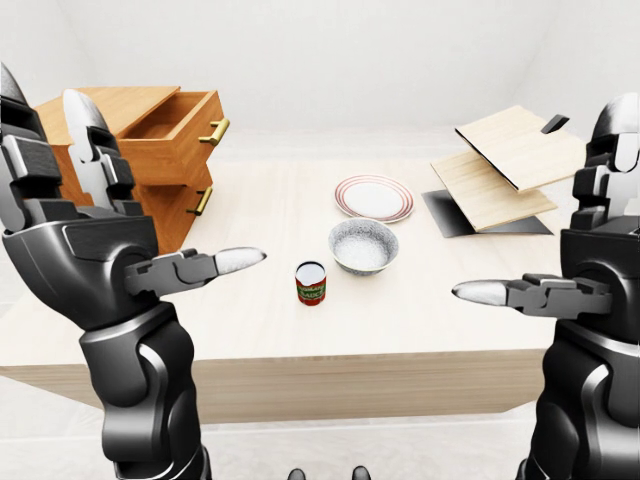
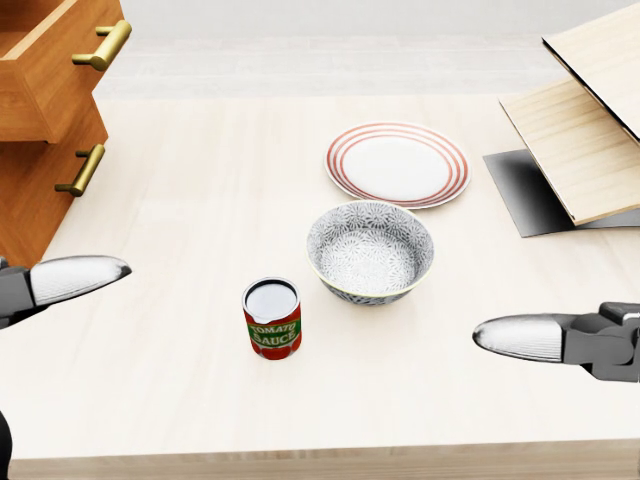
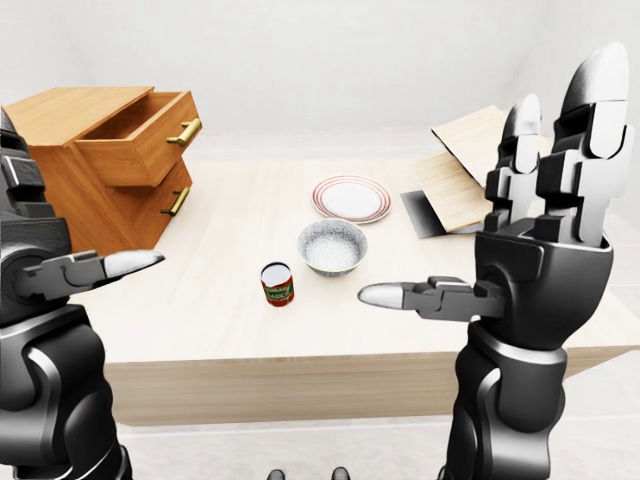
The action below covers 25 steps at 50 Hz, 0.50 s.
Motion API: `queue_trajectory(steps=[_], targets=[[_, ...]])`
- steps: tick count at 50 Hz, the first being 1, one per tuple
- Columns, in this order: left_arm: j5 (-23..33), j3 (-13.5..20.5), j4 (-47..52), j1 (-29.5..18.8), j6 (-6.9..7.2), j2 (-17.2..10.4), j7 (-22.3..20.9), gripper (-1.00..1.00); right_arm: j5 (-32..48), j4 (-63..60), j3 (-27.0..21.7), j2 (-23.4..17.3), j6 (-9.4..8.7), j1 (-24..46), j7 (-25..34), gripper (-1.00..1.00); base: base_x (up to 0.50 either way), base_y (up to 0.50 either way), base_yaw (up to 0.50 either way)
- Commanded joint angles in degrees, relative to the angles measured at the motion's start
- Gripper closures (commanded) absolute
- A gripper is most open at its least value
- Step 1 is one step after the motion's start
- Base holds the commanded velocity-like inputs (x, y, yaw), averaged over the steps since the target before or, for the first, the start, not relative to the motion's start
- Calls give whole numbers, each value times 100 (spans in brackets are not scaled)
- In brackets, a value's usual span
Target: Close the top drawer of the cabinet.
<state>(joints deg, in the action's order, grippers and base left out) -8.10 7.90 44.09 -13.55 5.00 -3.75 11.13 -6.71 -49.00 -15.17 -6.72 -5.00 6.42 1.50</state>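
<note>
A wooden cabinet [image 3: 70,180] stands at the left end of the table. Its top drawer [image 3: 140,140] is pulled out, with a brass handle [image 3: 184,131] on its face; the lower drawer [image 3: 165,205] is closed. My left hand [image 1: 95,215] is raised at the left of the left-eye view, fingers spread open, empty, well short of the drawer. My right hand [image 3: 535,225] is raised at the right of the right-eye view, open and empty.
On the light wooden table [image 2: 180,200] stand a tomato sauce can [image 2: 272,318], a patterned bowl [image 2: 370,250] and a red-rimmed plate [image 2: 397,164]. Wooden boards [image 2: 590,130] lean over a dark mat [image 2: 525,190] at the right.
</note>
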Motion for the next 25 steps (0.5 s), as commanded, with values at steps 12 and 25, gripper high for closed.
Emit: queue_trajectory(steps=[12,25], targets=[[-121,125,387,-30,0,-133,152,-100,-42,-363,-45,-102,0,265,-45,-100,0,0,0],[-27,8,277,23,0,-116,113,-100,-61,-469,-178,-163,0,295,13,-100,0,0,0]])
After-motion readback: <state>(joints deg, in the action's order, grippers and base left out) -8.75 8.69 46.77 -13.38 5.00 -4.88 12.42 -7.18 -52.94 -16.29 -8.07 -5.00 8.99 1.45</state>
